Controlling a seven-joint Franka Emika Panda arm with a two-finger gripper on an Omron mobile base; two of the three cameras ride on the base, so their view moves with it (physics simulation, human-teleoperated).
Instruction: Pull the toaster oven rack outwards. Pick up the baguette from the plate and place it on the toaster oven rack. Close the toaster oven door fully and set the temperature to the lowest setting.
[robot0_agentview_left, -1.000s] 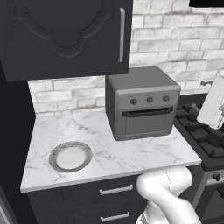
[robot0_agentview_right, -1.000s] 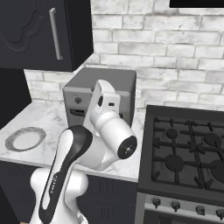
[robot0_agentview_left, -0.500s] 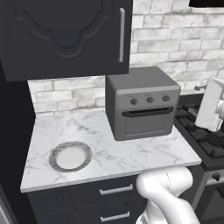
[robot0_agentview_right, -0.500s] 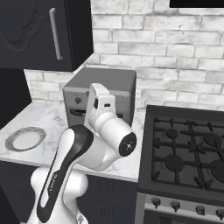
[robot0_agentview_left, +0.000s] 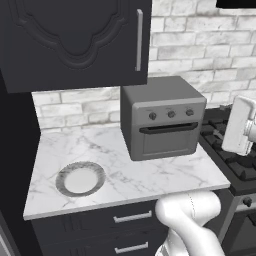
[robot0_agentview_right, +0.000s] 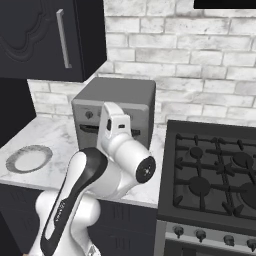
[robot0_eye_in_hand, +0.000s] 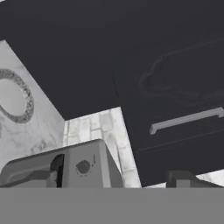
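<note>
The grey toaster oven stands on the marble counter with its door shut and three dark knobs above the bar handle. The rack is hidden behind the door. The plate lies left of the oven near the counter's front, its white centre bare; the baguette is out of view. My white hand hangs right of the oven, above the stove's edge, apart from the door. In the rolled hand view, two dark fingertips rise at the bottom, with the oven and plate beyond.
A black stove with burner grates adjoins the counter on the right. A dark wall cabinet with a long bar handle hangs above the counter. My arm's wrist stands in front of the oven in the right base view.
The hand has turned and shifted slightly beside the oven. The oven, door and plate have stayed where they were.
</note>
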